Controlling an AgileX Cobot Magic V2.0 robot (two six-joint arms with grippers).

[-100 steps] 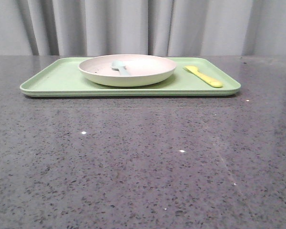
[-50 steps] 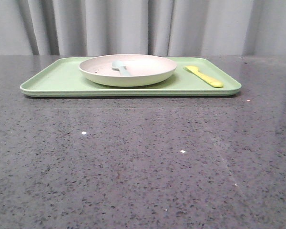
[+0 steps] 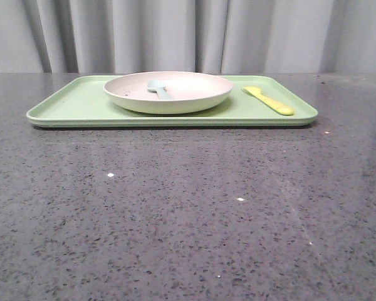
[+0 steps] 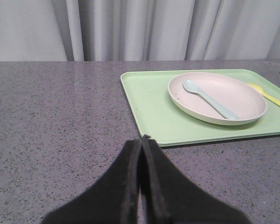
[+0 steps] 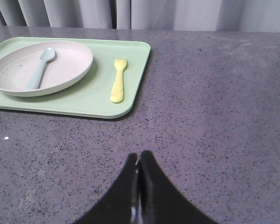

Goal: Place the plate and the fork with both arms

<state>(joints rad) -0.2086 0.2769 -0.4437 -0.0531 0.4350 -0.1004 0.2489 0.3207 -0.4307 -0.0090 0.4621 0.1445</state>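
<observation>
The cream-white plate [image 3: 168, 91] sits on a pale green tray [image 3: 75, 103] at the far middle of the table; it also shows in the left wrist view [image 4: 217, 98] and the right wrist view [image 5: 18, 70]. A pale blue spoon [image 3: 158, 88] lies in the plate. The yellow fork [image 3: 268, 100] lies on the tray to the right of the plate, and shows in the right wrist view [image 5: 118, 80]. My left gripper [image 4: 143, 139] is shut and empty, short of the tray's near left corner. My right gripper [image 5: 139, 155] is shut and empty over the bare table, nearer than the tray. Neither gripper shows in the front view.
The dark speckled stone table [image 3: 188, 213] stretches from the tray to the near edge. A grey curtain [image 3: 188, 34] hangs behind the table.
</observation>
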